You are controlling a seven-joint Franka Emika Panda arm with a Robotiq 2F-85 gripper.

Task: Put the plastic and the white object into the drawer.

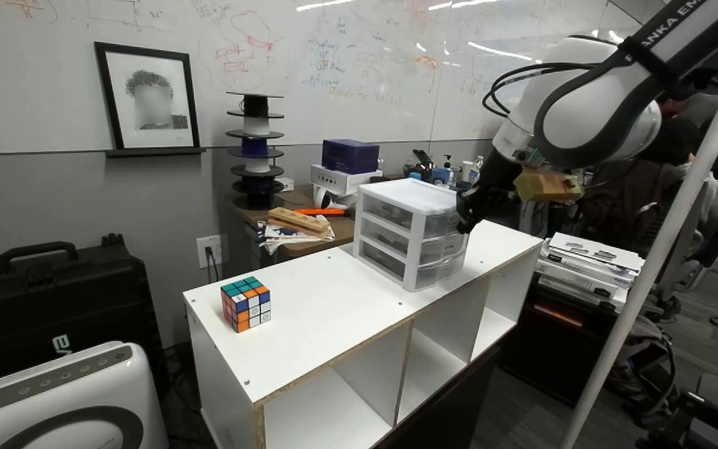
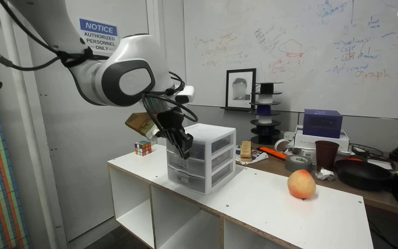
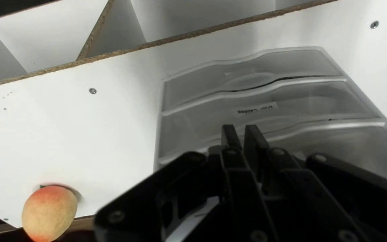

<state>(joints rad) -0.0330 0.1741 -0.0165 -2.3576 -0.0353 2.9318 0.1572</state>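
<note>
Gripper [image 3: 242, 131]: black, fingers almost together, a narrow gap at the tips; tips before the upper front of the chest [image 1: 415, 249], contact cannot be told. Chest: translucent, white-framed, three stacked drawers [image 3: 210, 122] pushed in; stands between the two ends of the white worktop [image 1: 309, 312], drawers facing the front edge and just beside it. Contents behind the dim fronts cannot be made out.

Puzzle cube [image 1: 245, 304]: multicoloured, near one end edge, toward its back corner. Fruit [image 2: 301, 184]: peach-coloured, by the back edge, toward the back corner of the opposite end.

Obstruction: chest body, between gripper and back edge. Beyond the back edge: brown desk [image 2: 275, 166] with spool stack [image 2: 264, 110], tape roll [image 2: 298, 163], purple box [image 2: 322, 123], dark red cup [image 2: 326, 154], black pan [image 2: 363, 174].

Room: one stretch of worktop between chest and cube; another between chest and fruit; a narrow strip along the front edge. Below that edge: open compartments [image 1: 368, 390].
</note>
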